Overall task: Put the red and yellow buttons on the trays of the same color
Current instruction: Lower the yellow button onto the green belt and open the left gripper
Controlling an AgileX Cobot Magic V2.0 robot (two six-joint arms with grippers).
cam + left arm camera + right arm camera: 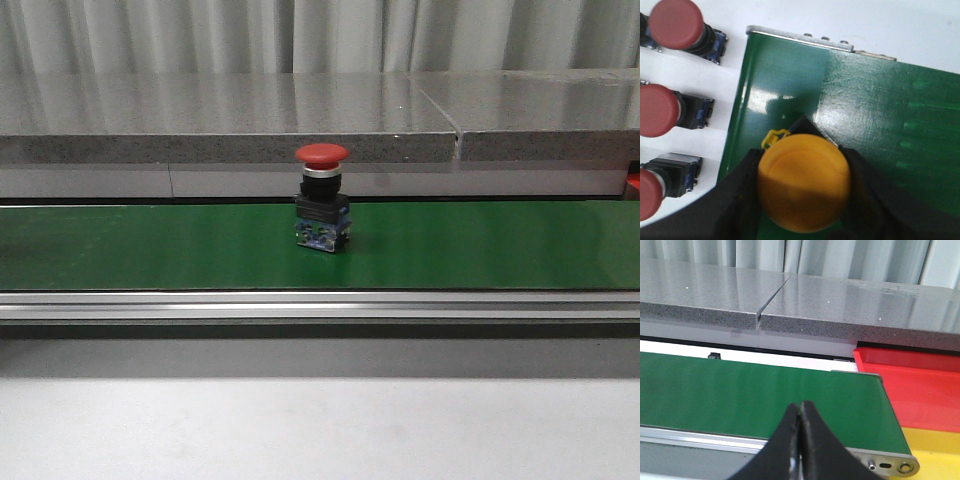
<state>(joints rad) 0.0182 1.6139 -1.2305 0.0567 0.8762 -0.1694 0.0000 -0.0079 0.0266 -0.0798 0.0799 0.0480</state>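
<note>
The left tool (802, 200) grips a round yellow plastic push button (803, 182) above the green conveyor belt (880, 115). The right tool (800, 440) is closed, empty. 1 red mushroom-head button (322, 195) stands upright mid-belt.

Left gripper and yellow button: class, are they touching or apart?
Touching. In the left wrist view the left gripper has its black fingers pressed against both sides of the yellow button, no gap showing, above the green belt.

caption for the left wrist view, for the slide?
Left gripper shut on a yellow button above the green conveyor belt, three red buttons lying beside the belt's end.
</note>
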